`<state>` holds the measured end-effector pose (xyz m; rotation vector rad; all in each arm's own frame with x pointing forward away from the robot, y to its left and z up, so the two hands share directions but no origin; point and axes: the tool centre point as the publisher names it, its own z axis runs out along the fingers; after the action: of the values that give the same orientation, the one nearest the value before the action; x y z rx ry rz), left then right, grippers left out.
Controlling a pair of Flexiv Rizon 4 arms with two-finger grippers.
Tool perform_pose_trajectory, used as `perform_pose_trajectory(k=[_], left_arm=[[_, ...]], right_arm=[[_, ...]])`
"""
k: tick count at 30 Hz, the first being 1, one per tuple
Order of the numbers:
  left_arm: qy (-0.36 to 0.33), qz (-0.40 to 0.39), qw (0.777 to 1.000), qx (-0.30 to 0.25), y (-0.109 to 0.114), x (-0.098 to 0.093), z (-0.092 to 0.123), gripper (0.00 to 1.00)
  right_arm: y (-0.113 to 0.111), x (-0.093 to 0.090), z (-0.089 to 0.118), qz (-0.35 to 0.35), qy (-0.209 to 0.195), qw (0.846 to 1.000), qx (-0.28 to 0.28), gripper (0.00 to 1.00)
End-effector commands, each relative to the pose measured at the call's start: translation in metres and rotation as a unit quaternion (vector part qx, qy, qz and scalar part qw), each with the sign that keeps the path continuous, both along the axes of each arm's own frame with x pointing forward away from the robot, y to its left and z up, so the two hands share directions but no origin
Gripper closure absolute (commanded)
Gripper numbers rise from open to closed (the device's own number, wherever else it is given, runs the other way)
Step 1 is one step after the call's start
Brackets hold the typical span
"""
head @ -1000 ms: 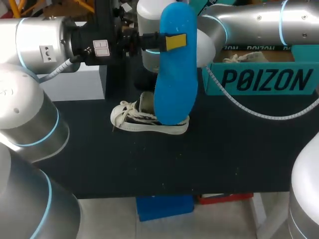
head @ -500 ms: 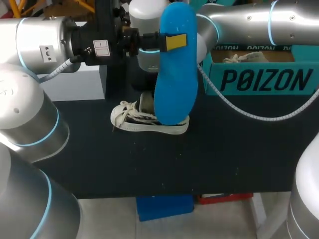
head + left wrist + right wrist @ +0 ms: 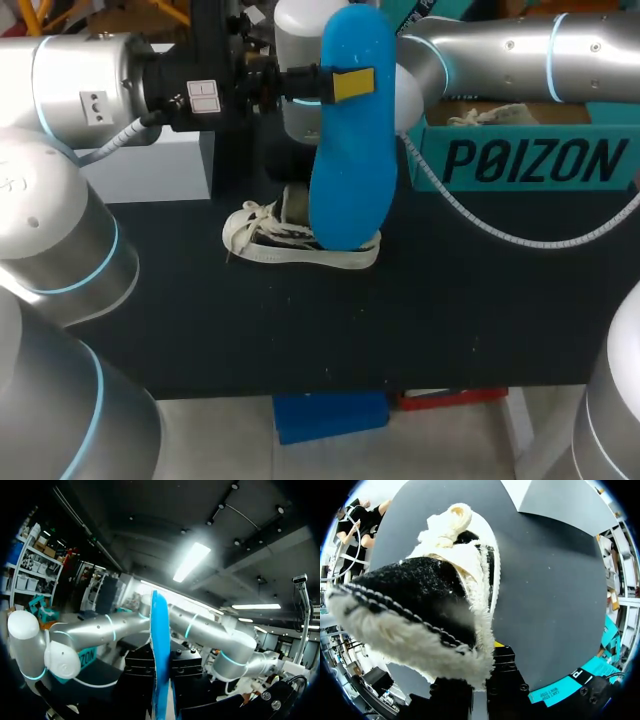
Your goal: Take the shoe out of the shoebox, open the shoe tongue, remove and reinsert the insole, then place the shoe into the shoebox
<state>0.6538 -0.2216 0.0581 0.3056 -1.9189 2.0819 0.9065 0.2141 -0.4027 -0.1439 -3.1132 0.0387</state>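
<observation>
My left gripper (image 3: 345, 84) is shut on a blue insole (image 3: 348, 170) and holds it upright above the table, one yellow tip across its face. In the left wrist view the insole (image 3: 160, 645) stands edge-on between the fingers of that gripper (image 3: 161, 700). Below it, a black shoe (image 3: 290, 238) with white laces and fleece lining lies on the black table (image 3: 420, 320). My right arm (image 3: 500, 45) reaches in behind the insole, which hides its gripper from the head view. In the right wrist view my right gripper (image 3: 480, 680) is shut on the fleecy collar of the shoe (image 3: 420, 610).
The teal shoebox (image 3: 530, 160) stands at the back right with another shoe (image 3: 490, 115) inside; its corner (image 3: 565, 687) shows beside my right gripper. A white block (image 3: 150, 165) sits at the back left.
My right arm has shifted slightly behind the insole. The insole, the left gripper and the shoe have stayed where they were.
</observation>
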Motion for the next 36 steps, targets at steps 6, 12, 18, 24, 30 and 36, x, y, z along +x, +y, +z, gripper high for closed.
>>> perform_pose_trajectory(k=[6,12,18,24,30,36], left_arm=[[0.001,0.002,1.0,0.001,-0.001,-0.001,-0.001,1.0],[0.001,0.002,1.0,0.001,-0.001,-0.001,-0.001,1.0],[0.001,0.002,1.0,0.001,-0.001,-0.001,-0.001,1.0],[0.001,0.002,1.0,0.001,-0.001,-0.001,-0.001,1.0],[0.001,0.002,1.0,0.001,-0.001,-0.001,-0.001,1.0],[0.001,0.002,1.0,0.001,-0.001,-0.001,-0.001,1.0]], right_arm=[[-0.002,0.0,-0.001,0.0,0.0,1.0,0.0,1.0],[-0.004,0.0,0.001,-0.02,0.001,1.0,0.001,1.0],[-0.016,0.005,0.045,-0.161,0.007,0.987,-0.011,1.0],[-0.03,0.004,0.078,-0.336,0.011,0.942,0.001,1.0],[-0.036,-0.001,0.093,-0.527,0.011,0.85,0.005,1.0],[-0.039,-0.004,0.094,-0.635,-0.009,0.772,-0.005,1.0]])
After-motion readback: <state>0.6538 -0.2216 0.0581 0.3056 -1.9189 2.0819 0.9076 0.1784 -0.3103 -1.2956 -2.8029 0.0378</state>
